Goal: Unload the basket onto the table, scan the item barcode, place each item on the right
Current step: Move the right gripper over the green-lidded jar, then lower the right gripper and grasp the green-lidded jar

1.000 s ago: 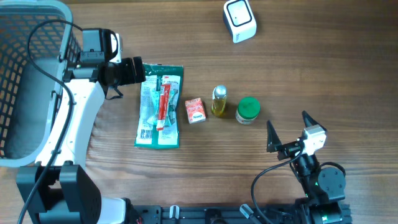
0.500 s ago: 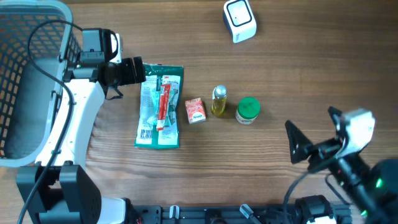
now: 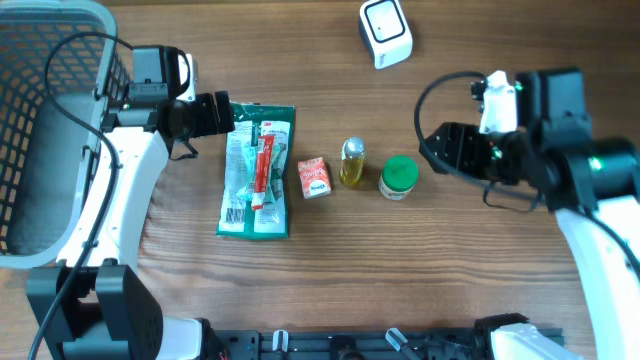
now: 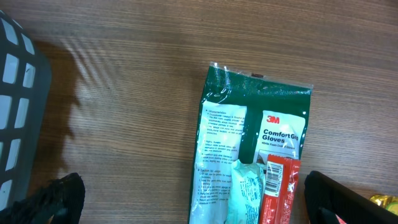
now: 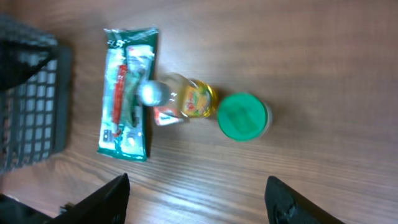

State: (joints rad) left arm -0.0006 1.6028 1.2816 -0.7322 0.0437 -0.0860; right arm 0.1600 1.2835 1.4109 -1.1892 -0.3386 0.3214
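Right claw (image 5: 196,186) gaped wide near the green-lid jar (image 3: 399,177) on the desk (image 3: 330,270), apparently not touching it. Left claw (image 4: 196,193) stood wide open above the gloves pack (image 3: 256,170); white scanner (image 3: 385,33) lay well apart.

**Crowded row ahead of the right claw (image 3: 435,152)**

Ahead of it the green-lidded jar (image 3: 399,177), bottle (image 3: 352,163) and red box (image 3: 314,177) stand close together. Bare table (image 3: 470,270) lies either side, and the scanner (image 3: 385,33) is well apart. Ahead of the left claw (image 3: 215,113) the glove pack (image 3: 257,170) covers the wood, with the basket (image 3: 40,130) wall alongside.
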